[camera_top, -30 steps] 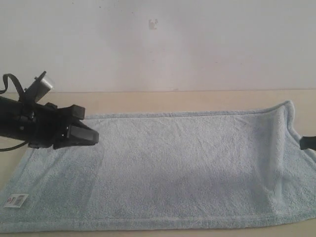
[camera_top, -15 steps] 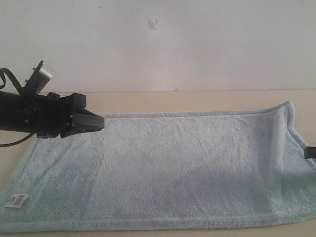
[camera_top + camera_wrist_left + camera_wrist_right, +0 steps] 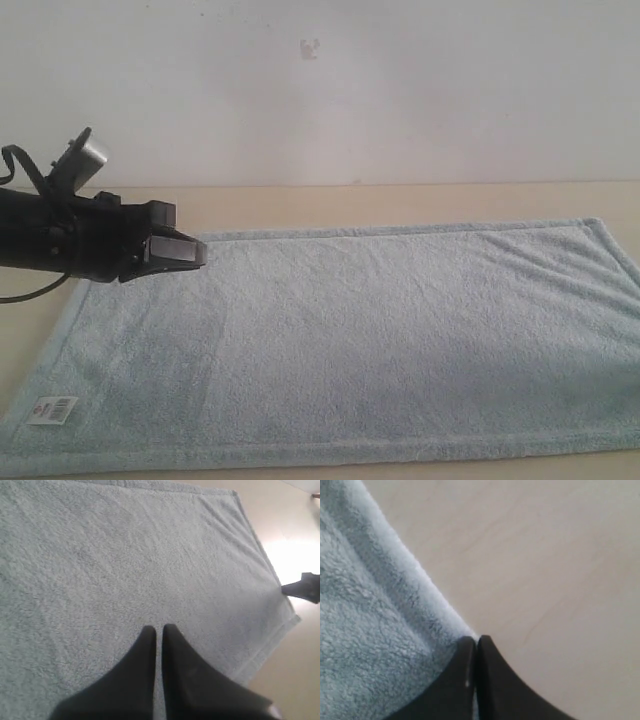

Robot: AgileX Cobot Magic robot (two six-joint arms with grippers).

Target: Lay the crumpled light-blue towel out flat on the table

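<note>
The pale-blue towel (image 3: 400, 340) lies spread flat on the beige table (image 3: 400, 200), its white label (image 3: 54, 410) at the near left corner. My left gripper (image 3: 200, 252) hovers over the towel's far left corner. Its jaws are shut, and in the left wrist view (image 3: 158, 628) only a thin slit with nothing in it shows between them. My right gripper (image 3: 476, 640) is outside the exterior view. It is shut, its tips pinching the hem of the towel (image 3: 365, 645) at the right edge. It shows as a dark tip (image 3: 287, 586) in the left wrist view.
A plain white wall (image 3: 320, 90) rises behind the table. Bare table (image 3: 545, 555) lies beyond the towel's right edge, and a strip of bare wood runs along the far side.
The raised fold at the towel's right end has dropped flat. The towel and its label slid slightly right as the right gripper left the exterior view. The left gripper rose, then held.
</note>
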